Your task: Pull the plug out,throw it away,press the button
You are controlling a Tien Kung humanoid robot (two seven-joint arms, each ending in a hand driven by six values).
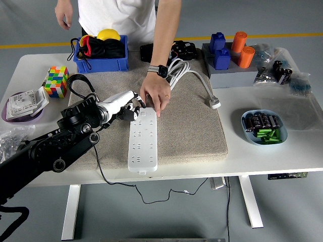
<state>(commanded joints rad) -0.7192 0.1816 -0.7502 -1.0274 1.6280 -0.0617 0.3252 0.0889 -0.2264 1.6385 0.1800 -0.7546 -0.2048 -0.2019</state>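
1. Step in hand: judged as the button-press stage. No plug is seated in the power strip point(142, 139); the white plug point(215, 104) lies loose on the beige mat point(194, 132), well apart to the right, its cord point(187, 72) trailing back toward the far side.
2. Left hand point(129, 110): at the strip's far end, fingers curled in, holding nothing. Cannot tell if a fingertip touches the strip's top face.
3. Right arm: not in view.
4. Person's hand point(155, 95): rests on the strip's far end, fingers pointing down at it, just beside the robot's hand. Appears to be steadying it.
5. Next move, by judgement: the left hand lifts and withdraws to the left, away from the strip's far end, where the switch likely sits. Switch itself too small to confirm. Needs care not to strike the person's fingers.
6. Room: tight at the far end, two hands crowded there. Strip's near end sits close to the mat's front edge and near the table point(275, 156) edge. Open mat to the right of the strip.
7. Clutter: blue bin point(100, 63) behind, Rubik's cube point(56, 81) left, tray of batteries point(264, 127) right; all well apart from the work area.
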